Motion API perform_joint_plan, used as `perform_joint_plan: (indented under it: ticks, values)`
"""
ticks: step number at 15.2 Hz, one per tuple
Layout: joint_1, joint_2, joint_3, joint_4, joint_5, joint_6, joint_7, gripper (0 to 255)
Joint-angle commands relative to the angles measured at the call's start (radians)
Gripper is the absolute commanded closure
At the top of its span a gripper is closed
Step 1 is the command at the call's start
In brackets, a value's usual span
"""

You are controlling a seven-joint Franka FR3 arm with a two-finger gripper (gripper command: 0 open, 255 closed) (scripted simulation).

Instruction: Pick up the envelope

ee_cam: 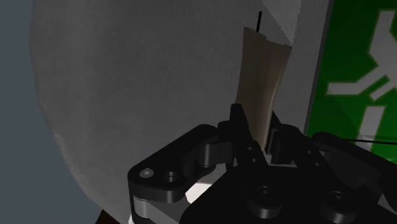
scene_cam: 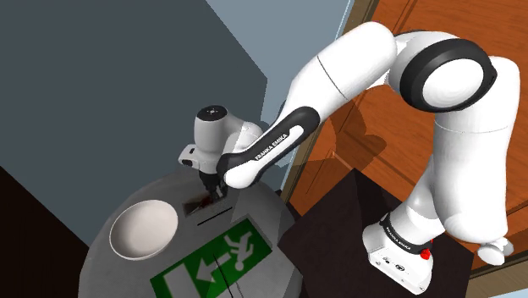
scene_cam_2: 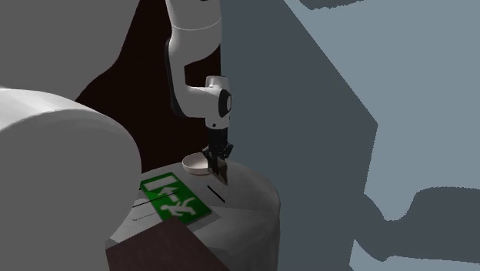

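You've got the envelope (ee_cam: 264, 70). In the wrist view it's a tan sheet standing on edge between the two fingers (ee_cam: 236, 127), and both press on its lower end. The gripper (ee_cam: 257, 127) is clamped on it, not loose.

The rest of the sheet runs straight out past the fingertips, over the bare grey table (ee_cam: 140, 76). The green exit sign (ee_cam: 356, 63) lies just beside it.

Shoulder view: the gripper (scene_cam: 213, 188) points down over the far part of the round table (scene_cam: 264, 203). The envelope (scene_cam: 200, 203) is a small brownish patch right under it, between the white bowl (scene_cam: 144, 229) and the sign (scene_cam: 216, 258). The arm covers the grip there.

The second exterior view gives you the side profile: the envelope (scene_cam_2: 221, 171) hangs tilted below the gripper (scene_cam_2: 218, 158), just beside the bowl (scene_cam_2: 196, 163). Its lower end is at the tabletop (scene_cam_2: 254, 192); I can't tell whether it touches.
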Motion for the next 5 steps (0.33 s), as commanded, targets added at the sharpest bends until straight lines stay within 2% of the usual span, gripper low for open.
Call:
perform_joint_plan:
  ticks: [1, 5]
  values:
    - [-0.004, -0.022, 0.006, -0.003, 0.007, -0.019, -0.004, 255]
    - [-0.008, -0.045, 0.011, -0.005, 0.014, -0.04, -0.008, 255]
